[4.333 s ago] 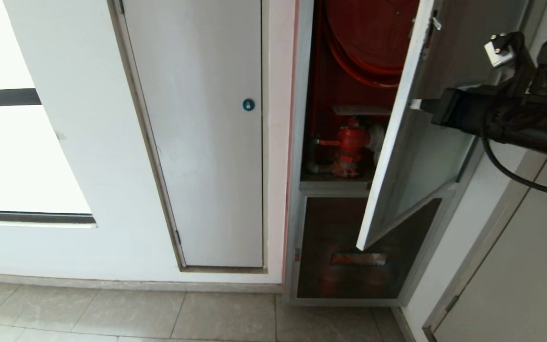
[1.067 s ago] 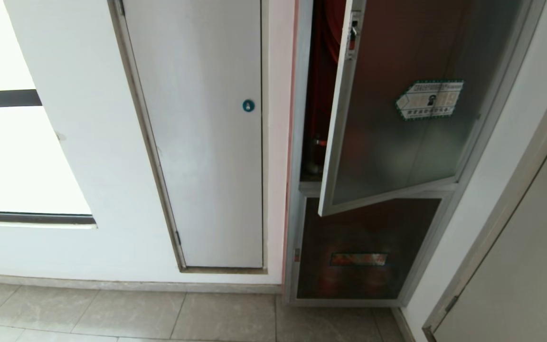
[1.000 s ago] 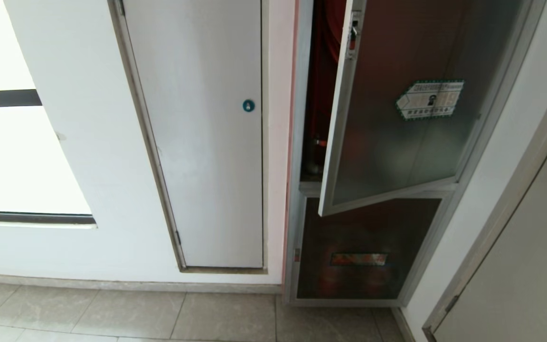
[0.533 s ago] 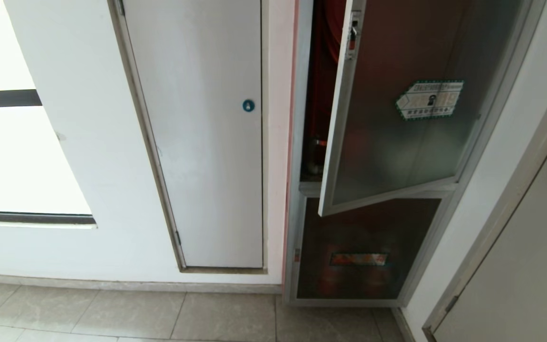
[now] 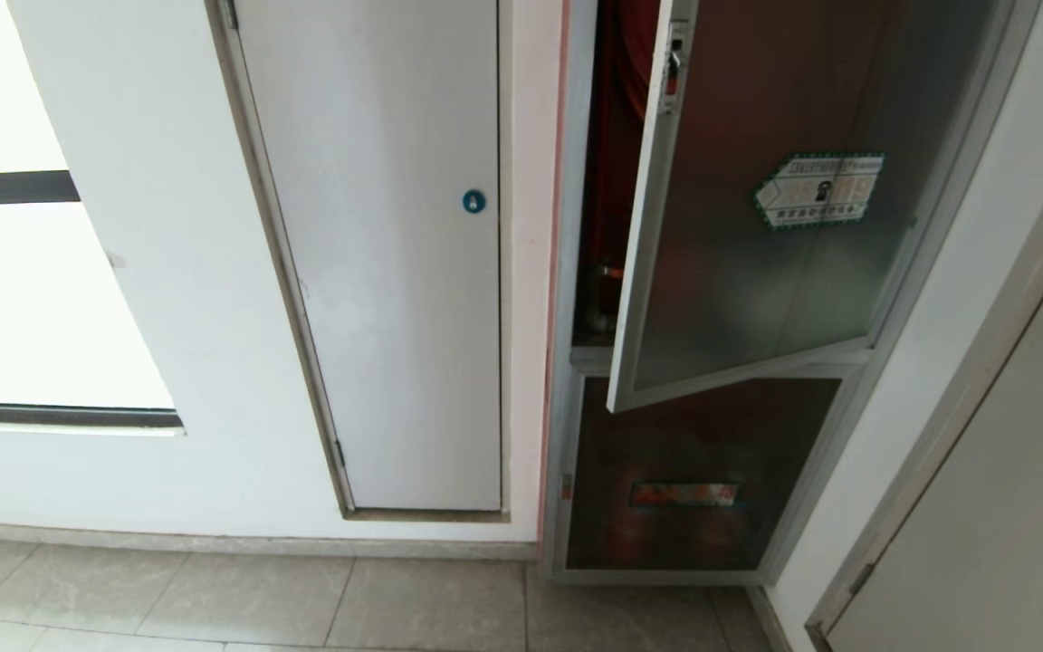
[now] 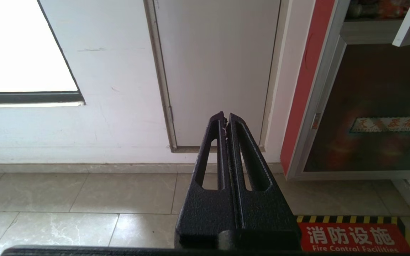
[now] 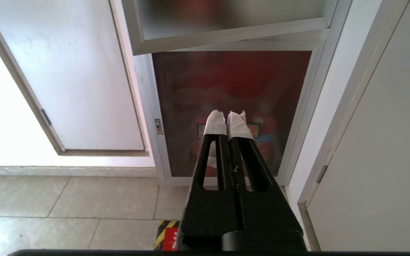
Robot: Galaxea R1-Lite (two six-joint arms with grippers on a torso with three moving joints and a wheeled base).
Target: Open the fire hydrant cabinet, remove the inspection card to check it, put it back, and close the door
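Two hands on record, both idle and both low, pointed about level toward the wall and cabinet; neither shows in the head view.

Item, cabinet (image 5: 612,299): tall aluminium frame set in the wall, red inside, seen only through a narrow gap along its left edge. Red hose and a bit of pipework show in that gap.

Item, door (image 5: 757,263): dark glass in a silver frame, hinged on the right, standing ajar. Its free left edge sits clear of the frame and its bottom corner hangs out over the lower panel (image 5: 693,471). A green-bordered sticker (image 5: 818,190) is on the glass.

Item, card: not visible anywhere. We judge it is back inside, though the gap does not let us confirm that.

Item, left hand (image 6: 225,122): fingers pressed together, holding nothing, touching nothing, aimed at the foot of the white door (image 6: 219,71).

Item, right hand (image 7: 227,119): white-wrapped fingertips (image 7: 215,124) together, empty, pointing at the lower panel beneath the door's bottom rail, well apart from it.

Step in hand, as we judge it: the last one, closing. The door is not latched. The next move calls for a hand to rise to the free edge and press it flush until the latch catches.
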